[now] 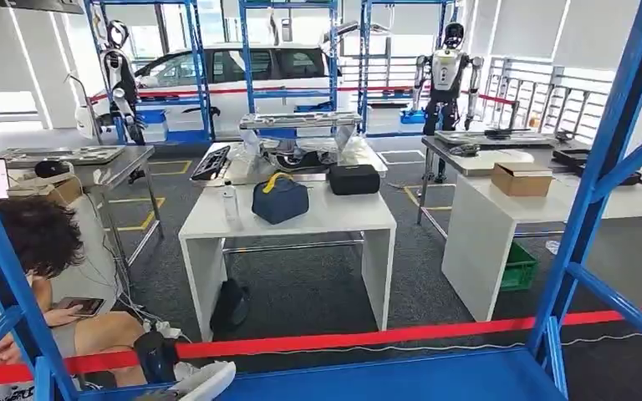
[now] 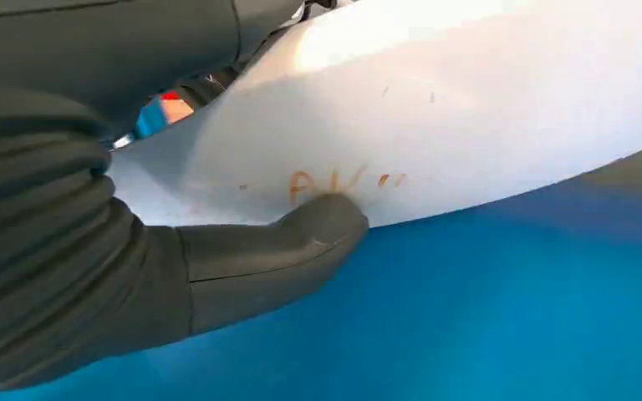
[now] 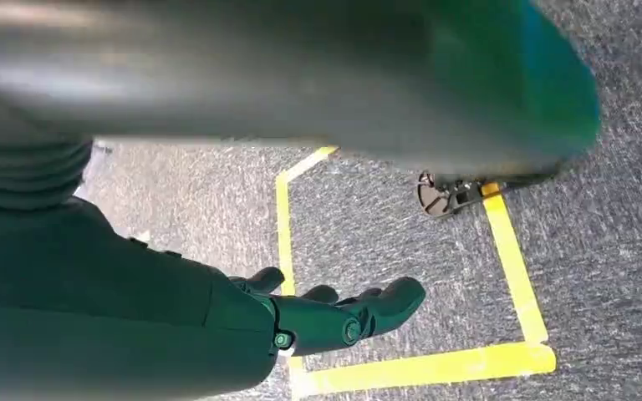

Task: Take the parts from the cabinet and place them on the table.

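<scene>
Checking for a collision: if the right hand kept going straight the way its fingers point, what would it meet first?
Nothing close, it seems. The right hand is open, holding nothing, over grey carpet with yellow tape. Beyond its fingertips lies only floor, though depth is unclear.

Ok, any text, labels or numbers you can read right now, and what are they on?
"AK", roughly: orange handwritten marks on the white part, beside the left hand thumb; what follows them is too smeared to read.
Tablet on the seated person's lap: screen too small to read.
Cardboard box: no legible print.
</scene>
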Action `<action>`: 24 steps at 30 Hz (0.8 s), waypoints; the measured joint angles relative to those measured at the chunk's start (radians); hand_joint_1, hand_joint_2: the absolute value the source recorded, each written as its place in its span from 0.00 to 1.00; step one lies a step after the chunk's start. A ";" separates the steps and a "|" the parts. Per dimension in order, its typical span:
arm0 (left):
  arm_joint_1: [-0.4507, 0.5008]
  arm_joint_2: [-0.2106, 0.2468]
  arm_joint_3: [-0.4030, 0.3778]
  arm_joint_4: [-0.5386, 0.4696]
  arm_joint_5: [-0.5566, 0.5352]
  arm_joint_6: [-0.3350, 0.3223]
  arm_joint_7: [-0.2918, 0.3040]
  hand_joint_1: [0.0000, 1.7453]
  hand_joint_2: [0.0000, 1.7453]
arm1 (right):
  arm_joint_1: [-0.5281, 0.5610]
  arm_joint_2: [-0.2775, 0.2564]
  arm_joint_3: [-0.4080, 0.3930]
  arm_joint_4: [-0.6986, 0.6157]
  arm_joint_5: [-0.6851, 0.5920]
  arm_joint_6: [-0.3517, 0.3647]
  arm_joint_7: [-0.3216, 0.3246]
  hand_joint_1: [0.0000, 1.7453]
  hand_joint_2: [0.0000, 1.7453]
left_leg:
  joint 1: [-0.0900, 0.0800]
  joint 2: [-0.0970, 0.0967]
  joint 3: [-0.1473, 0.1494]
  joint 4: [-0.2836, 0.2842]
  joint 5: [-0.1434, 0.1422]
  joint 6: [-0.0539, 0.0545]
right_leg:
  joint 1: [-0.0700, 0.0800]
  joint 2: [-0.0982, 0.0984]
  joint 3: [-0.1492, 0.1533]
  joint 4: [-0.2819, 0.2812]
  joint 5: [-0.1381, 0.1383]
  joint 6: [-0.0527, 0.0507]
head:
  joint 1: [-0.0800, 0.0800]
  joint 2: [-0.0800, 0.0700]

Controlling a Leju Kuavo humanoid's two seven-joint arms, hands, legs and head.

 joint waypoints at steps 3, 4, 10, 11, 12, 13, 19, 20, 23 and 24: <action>0.038 -0.014 0.053 -0.097 0.128 -0.049 -0.047 1.00 1.00 | 0.000 0.001 -0.005 0.000 0.000 0.000 -0.001 0.00 0.00 | -0.001 0.000 0.000 0.000 0.000 0.000 | 0.000 0.002 0.000 0.000 0.000 0.000 | 0.000 0.000; 0.061 -0.017 0.075 -0.152 0.203 -0.091 -0.075 1.00 1.00 | 0.000 0.001 -0.006 0.000 0.000 0.000 -0.003 0.00 0.00 | -0.001 0.001 0.000 0.000 -0.001 0.000 | 0.000 0.003 -0.001 0.000 0.000 0.000 | 0.000 0.000; 0.205 -0.023 0.169 -0.508 0.537 -0.271 -0.171 1.00 1.00 | 0.000 0.001 -0.018 0.000 0.002 0.000 -0.011 0.00 0.00 | -0.001 0.003 0.000 0.000 -0.004 0.000 | -0.001 0.003 -0.001 0.000 -0.002 0.000 | 0.000 0.000; 0.220 -0.024 0.179 -0.555 0.558 -0.285 -0.170 1.00 1.00 | 0.002 0.001 -0.021 0.000 0.002 0.000 -0.012 0.00 0.00 | -0.001 0.003 0.000 0.000 -0.004 0.000 | -0.001 0.003 -0.001 0.000 -0.002 0.000 | 0.000 0.000; 0.230 -0.029 0.185 -0.594 0.576 -0.297 -0.167 1.00 1.00 | 0.003 0.001 -0.022 0.000 0.002 0.000 -0.013 0.00 0.00 | -0.001 0.003 -0.001 0.000 -0.004 0.001 | -0.001 0.003 -0.001 0.000 -0.003 0.001 | 0.000 0.000; 0.239 -0.032 0.188 -0.619 0.587 -0.305 -0.167 1.00 1.00 | 0.002 0.001 -0.022 0.000 0.002 0.000 -0.014 0.00 0.00 | -0.001 0.002 0.000 0.000 -0.004 0.001 | -0.001 0.002 -0.001 0.000 -0.003 0.001 | 0.000 0.000; 0.292 -0.045 0.219 -0.768 0.744 -0.409 -0.163 1.00 1.00 | 0.000 0.001 -0.023 0.000 0.002 -0.001 -0.016 0.00 0.00 | -0.001 0.002 0.000 0.000 -0.004 0.001 | 0.000 0.002 0.000 0.000 -0.003 0.001 | 0.000 0.000; 0.298 -0.045 0.223 -0.785 0.785 -0.437 -0.163 1.00 1.00 | 0.000 0.001 -0.023 0.000 0.002 -0.001 -0.014 0.00 0.00 | -0.001 0.002 0.000 0.000 -0.005 0.002 | -0.001 0.002 0.000 0.000 -0.003 0.001 | 0.000 0.000; 0.314 -0.047 0.231 -0.834 0.903 -0.519 -0.173 1.00 1.00 | 0.003 0.005 -0.024 0.000 0.002 -0.001 -0.013 0.00 0.00 | 0.010 0.006 0.025 -0.045 0.022 0.029 | -0.003 0.002 0.020 -0.024 0.005 0.017 | 0.000 0.000; 0.317 -0.048 0.230 -0.850 0.942 -0.551 -0.179 1.00 1.00 | 0.002 0.005 -0.024 0.000 0.003 -0.001 -0.014 0.00 0.00 | 0.009 0.009 0.031 -0.060 0.030 0.033 | -0.001 0.000 0.012 -0.002 -0.023 0.017 | 0.000 0.000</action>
